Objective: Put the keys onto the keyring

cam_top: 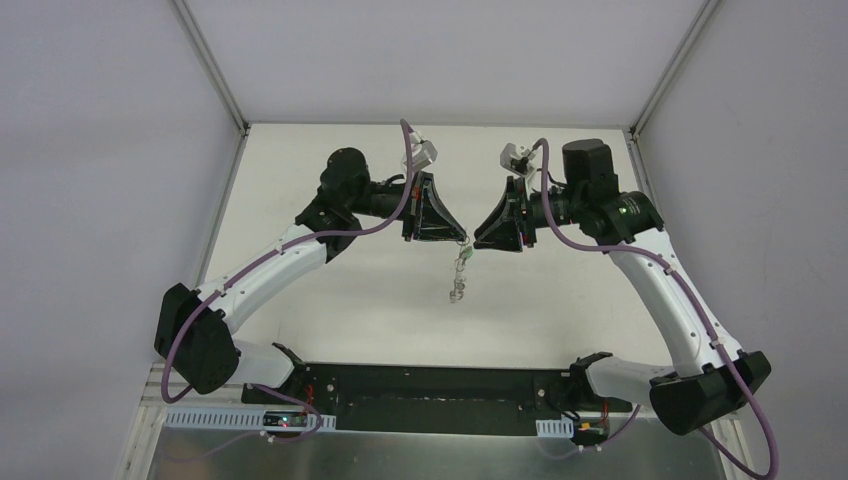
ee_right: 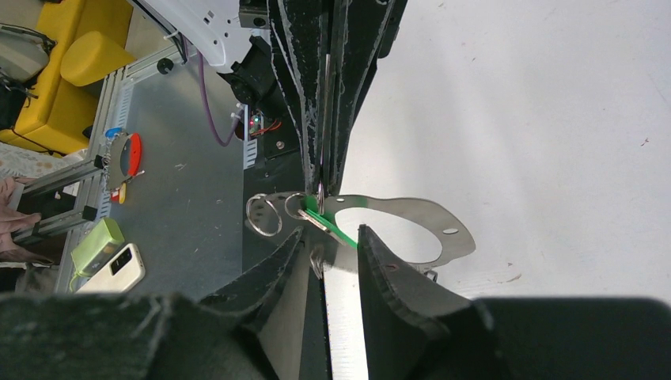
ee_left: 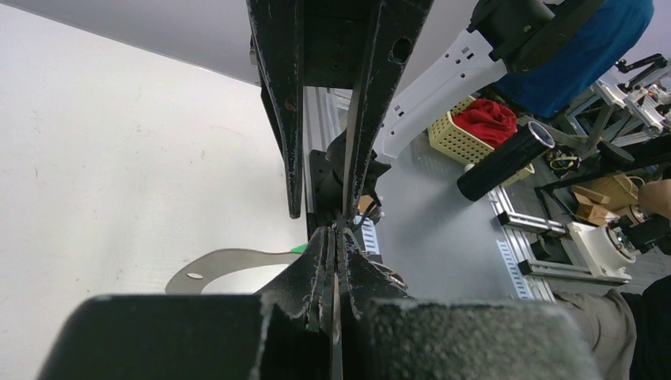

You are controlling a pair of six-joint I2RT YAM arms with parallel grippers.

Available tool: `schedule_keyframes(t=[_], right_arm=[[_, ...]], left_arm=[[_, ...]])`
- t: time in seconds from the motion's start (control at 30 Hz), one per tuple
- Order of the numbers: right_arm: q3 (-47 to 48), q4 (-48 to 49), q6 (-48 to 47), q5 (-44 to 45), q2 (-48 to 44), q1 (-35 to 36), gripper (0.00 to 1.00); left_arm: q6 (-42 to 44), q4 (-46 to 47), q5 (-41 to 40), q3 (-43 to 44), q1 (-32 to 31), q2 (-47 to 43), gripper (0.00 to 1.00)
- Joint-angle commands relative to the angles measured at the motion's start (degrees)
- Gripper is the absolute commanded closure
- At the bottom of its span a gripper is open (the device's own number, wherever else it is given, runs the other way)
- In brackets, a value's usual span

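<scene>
Right wrist, green key, keyring seemingly flat

Grn-head key, slvr keyring.

- Left claw and right claw are meeting tip to tip above the tabletop, leaving no pass between them.
- Keyring is hanging just below that junction, blocking approach from underneath.
- Right claw's fingers are standing apart, with the key just beyond their tips.
- Room is lying open to either side, out to the side walls.
</scene>
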Motion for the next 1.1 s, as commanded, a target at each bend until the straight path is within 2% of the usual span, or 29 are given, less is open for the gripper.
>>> schedule_keyframes(t=[0.0, 0.8, 1.07], right_arm=[[2.7, -0.8, -1.7, -1.1, -0.8, -0.2, 0.68], [3.5, 1.5, 0.7, -2.5, 2.0, 2.4, 0.69], [3.8, 1.5, 0.8, -2.2, 2.3, 2.7, 0.74]], left_arm=[[-1.1, 4.6, 0.6, 0.1, 0.4, -1.5, 1.0], [-2.4, 6.0, 0.1, 0.1, 0.4, -0.1, 1.0], [-1.9, 5.4, 0.1, -0.1, 0.4, 0.0, 1.0]])
